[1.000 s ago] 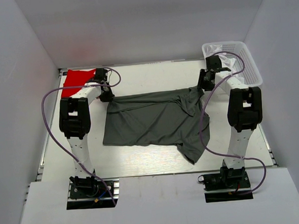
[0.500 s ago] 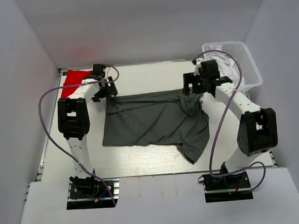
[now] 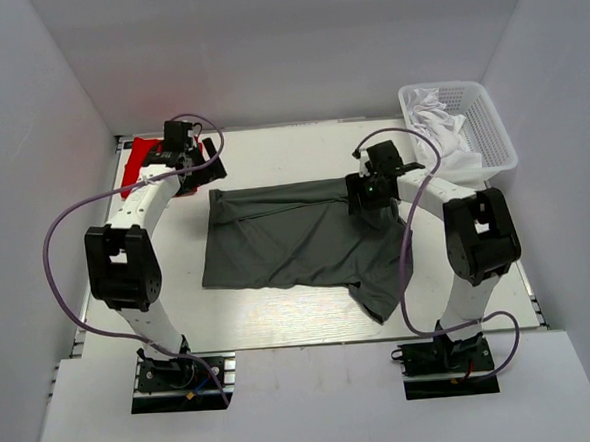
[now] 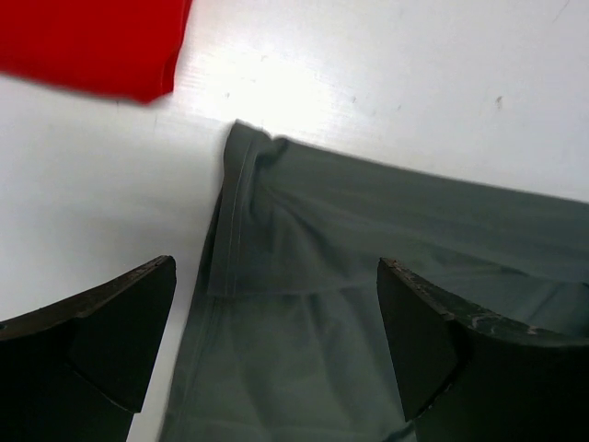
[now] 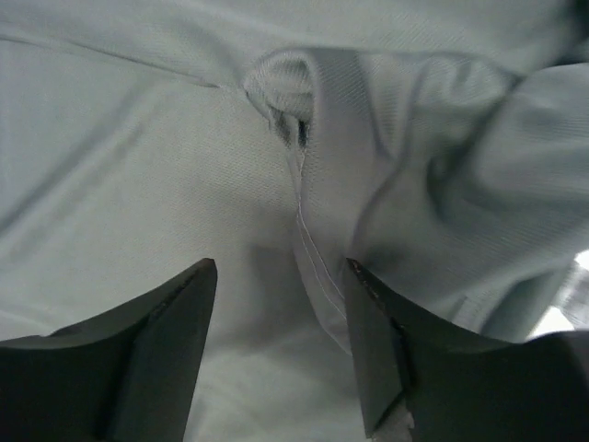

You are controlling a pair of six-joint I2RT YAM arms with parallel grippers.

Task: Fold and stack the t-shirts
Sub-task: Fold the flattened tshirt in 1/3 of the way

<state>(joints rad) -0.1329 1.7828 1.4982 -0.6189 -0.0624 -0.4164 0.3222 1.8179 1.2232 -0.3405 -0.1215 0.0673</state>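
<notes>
A grey t-shirt [image 3: 296, 243] lies spread across the middle of the table, with its right part bunched and a sleeve trailing toward the front. A folded red t-shirt [image 3: 139, 156] lies at the back left. My left gripper [image 3: 209, 172] is open well above the grey shirt's back left corner [image 4: 247, 147], and the cloth lies flat below its fingers [image 4: 101, 341]. The red t-shirt's edge [image 4: 92, 41] shows beyond it. My right gripper [image 3: 364, 193] hovers open over a hemmed fold [image 5: 308, 147] at the shirt's back right, its fingers [image 5: 391, 354] either side of the stitched seam.
A white mesh basket [image 3: 488, 121] at the back right holds crumpled white shirts [image 3: 437, 112]. Purple cables loop off both arms. White walls close in the table on three sides. The arm bases [image 3: 174, 374] stand at the near edge.
Both grippers have opened and let go of the grey shirt's back edge. The left one lifted well up. The right one swung left and now hovers over the bunched fold, its jaws narrowing.
</notes>
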